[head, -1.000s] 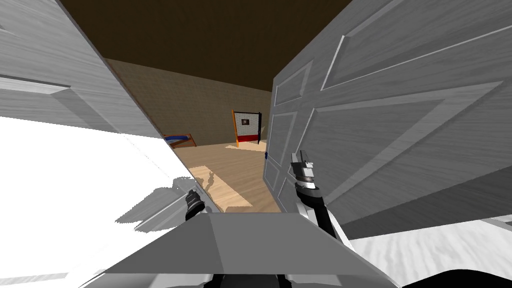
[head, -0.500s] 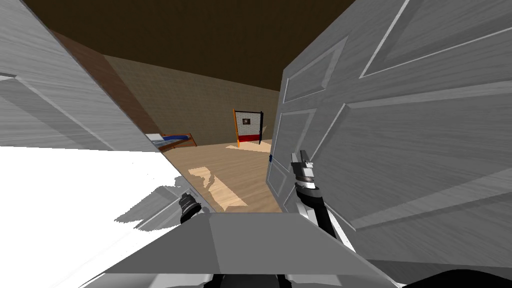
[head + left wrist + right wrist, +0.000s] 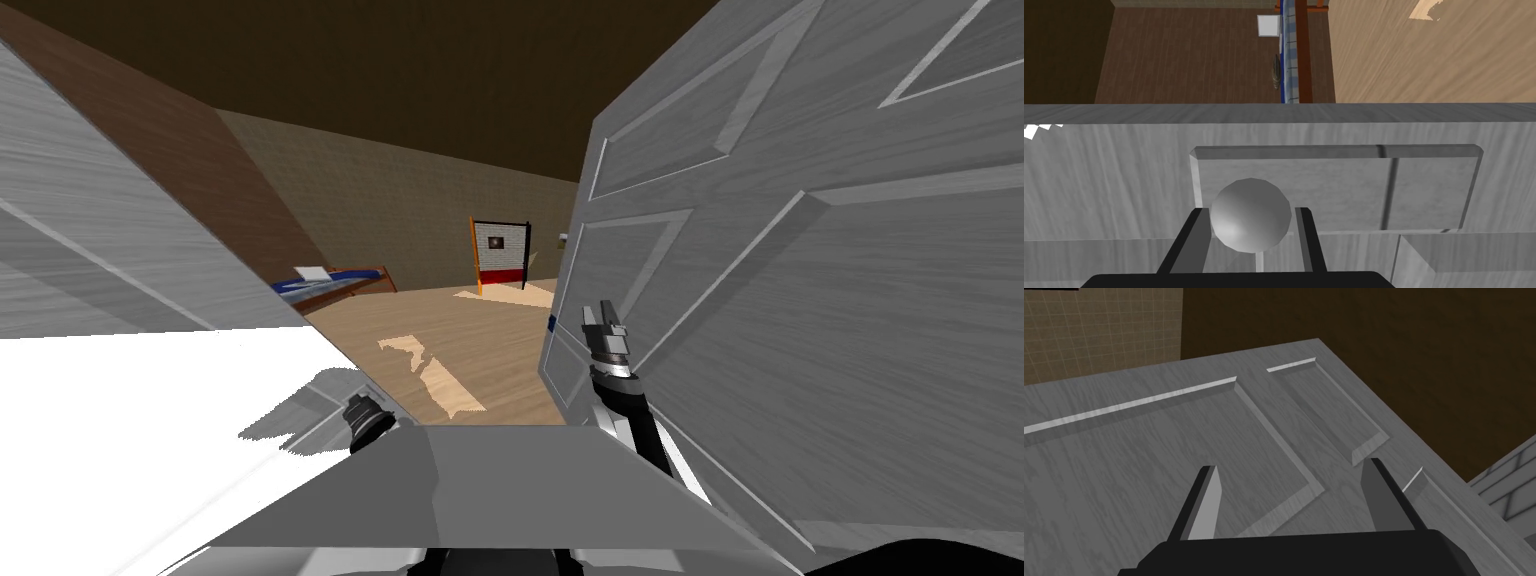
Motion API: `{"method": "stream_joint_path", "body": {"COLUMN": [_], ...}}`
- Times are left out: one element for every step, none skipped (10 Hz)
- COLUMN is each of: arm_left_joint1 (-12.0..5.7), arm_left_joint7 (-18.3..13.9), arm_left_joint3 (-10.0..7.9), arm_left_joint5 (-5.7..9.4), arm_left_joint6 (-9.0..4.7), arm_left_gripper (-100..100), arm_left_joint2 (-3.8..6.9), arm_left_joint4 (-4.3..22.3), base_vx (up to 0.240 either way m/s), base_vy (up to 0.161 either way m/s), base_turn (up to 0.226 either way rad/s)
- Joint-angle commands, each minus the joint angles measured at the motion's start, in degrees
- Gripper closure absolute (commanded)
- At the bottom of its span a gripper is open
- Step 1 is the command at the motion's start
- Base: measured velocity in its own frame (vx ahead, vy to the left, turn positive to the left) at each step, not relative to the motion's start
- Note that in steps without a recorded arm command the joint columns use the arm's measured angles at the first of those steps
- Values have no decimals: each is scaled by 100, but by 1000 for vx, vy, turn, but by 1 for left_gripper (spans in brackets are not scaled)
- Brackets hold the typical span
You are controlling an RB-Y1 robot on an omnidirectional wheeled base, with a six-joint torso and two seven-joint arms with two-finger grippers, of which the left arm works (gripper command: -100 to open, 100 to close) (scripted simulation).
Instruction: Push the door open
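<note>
Left wrist view: the left gripper (image 3: 1251, 210) has its jaws pinching the round grey door knob (image 3: 1250, 222) on the left door (image 3: 1114, 165). The right gripper (image 3: 1291, 464), jaws spread, faces the panelled right door (image 3: 1149, 453), which stands ajar.

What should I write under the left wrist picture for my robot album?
Left gripper clasps the round grey knob on the grey door.

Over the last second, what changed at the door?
Both leaves swung wider: the left door went left, baring more brown wall; the right door went right. The left gripper, shut on the knob, followed its door. Unchanged: right gripper open at the right door, bed beyond.
</note>
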State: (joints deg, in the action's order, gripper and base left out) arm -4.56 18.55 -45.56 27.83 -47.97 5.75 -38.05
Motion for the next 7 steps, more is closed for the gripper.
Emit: {"method": "stream_joint_path", "body": {"arm_left_joint1": [5, 6, 10, 14, 16, 19, 21], "arm_left_joint7": [67, 88, 136, 188, 215, 268, 294], "arm_left_joint3": [-132, -173, -266, -368, -421, -527, -578], "arm_left_joint5": [87, 114, 175, 243, 278, 347, 381], "arm_left_joint6": [-25, -33, -50, -69, -79, -99, -108], "arm_left_gripper": [100, 100, 100, 100, 100, 100, 100], "arm_left_joint2": [7, 9, 13, 16, 17, 20, 21], "arm_left_joint4": [-3, -4, -7, -9, -11, -13, -14], "base_vx": [116, 179, 156, 163, 128, 163, 173], "base_vy": [119, 135, 136, 139, 152, 169, 150], "base_turn": [21, 21, 21, 19, 36, 12, 35]}}
